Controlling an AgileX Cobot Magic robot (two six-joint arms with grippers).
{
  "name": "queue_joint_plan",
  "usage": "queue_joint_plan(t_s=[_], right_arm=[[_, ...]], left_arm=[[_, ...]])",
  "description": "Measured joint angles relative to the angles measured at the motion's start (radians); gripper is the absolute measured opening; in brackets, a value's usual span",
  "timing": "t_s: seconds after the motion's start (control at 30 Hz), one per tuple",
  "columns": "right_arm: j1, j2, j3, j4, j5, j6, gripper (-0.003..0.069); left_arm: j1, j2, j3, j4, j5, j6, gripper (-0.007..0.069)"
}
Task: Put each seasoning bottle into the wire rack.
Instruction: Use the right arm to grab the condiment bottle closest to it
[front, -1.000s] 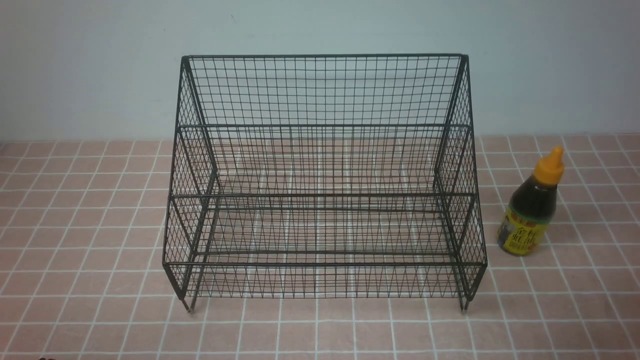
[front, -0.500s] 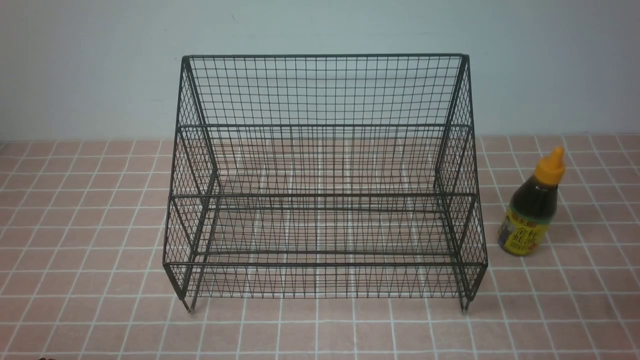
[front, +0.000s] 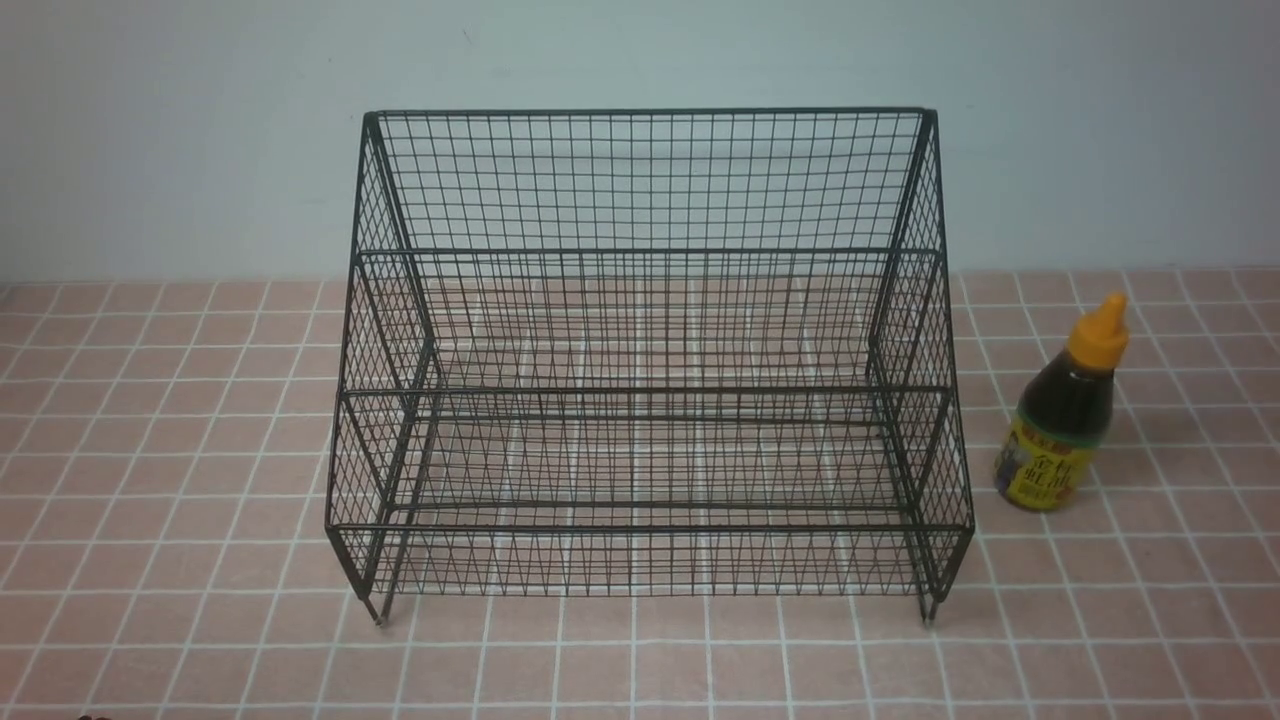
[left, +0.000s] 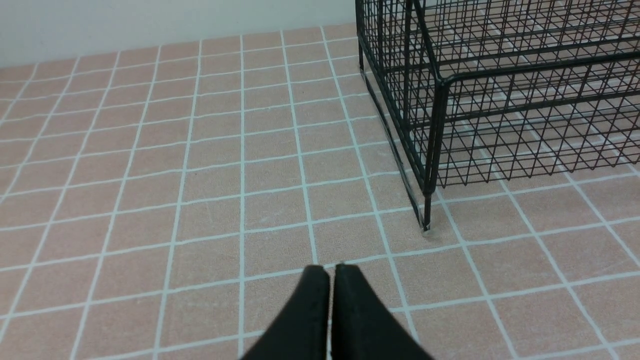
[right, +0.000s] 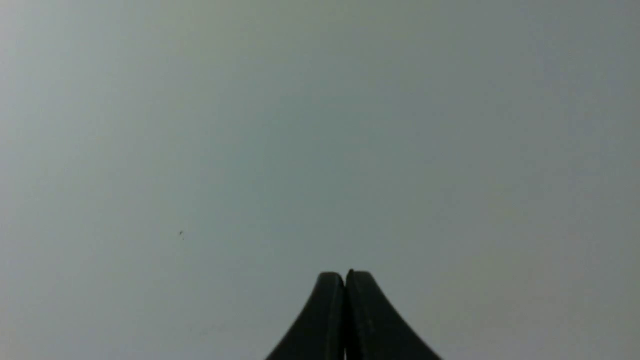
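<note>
The black wire rack (front: 650, 250) stands in the middle of the pink tiled table, with nothing on its tiers. One seasoning bottle (front: 1062, 415), dark liquid with an orange nozzle cap and yellow label, stands upright on the tiles to the right of the rack. Neither arm shows in the front view. In the left wrist view my left gripper (left: 330, 270) is shut and holds nothing, low over the tiles short of the wire rack's (left: 440, 90) front left leg. In the right wrist view my right gripper (right: 345, 275) is shut and holds nothing, facing only plain grey wall.
A pale grey wall (front: 180, 150) rises right behind the rack. Pink tiles (front: 160, 450) spread left of the rack and in front of it.
</note>
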Motion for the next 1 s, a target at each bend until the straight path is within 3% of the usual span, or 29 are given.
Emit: queue_joint_plan(t_s=[0.2, 0.23, 0.53, 1.0], right_arm=[[0.0, 0.362, -0.132, -0.135, -0.147, 0.056, 0.0109], [0.0, 0.468, -0.16, -0.149, -0.19, 0.067, 0.0176], [0.0, 0.81, -0.22, -0.152, -0.288, 0.056, 0.044], [0.007, 1.146, -0.258, -0.162, -0.377, 0.03, 0.0477]], left_arm=[[0.0, 0.0, 0.0, 0.0, 0.0, 0.0, -0.0007], [0.0, 0.0, 0.0, 0.0, 0.0, 0.0, -0.0007], [0.0, 0.0, 0.0, 0.0, 0.0, 0.0, -0.0007], [0.0, 0.0, 0.0, 0.0, 0.0, 0.0, -0.0007]])
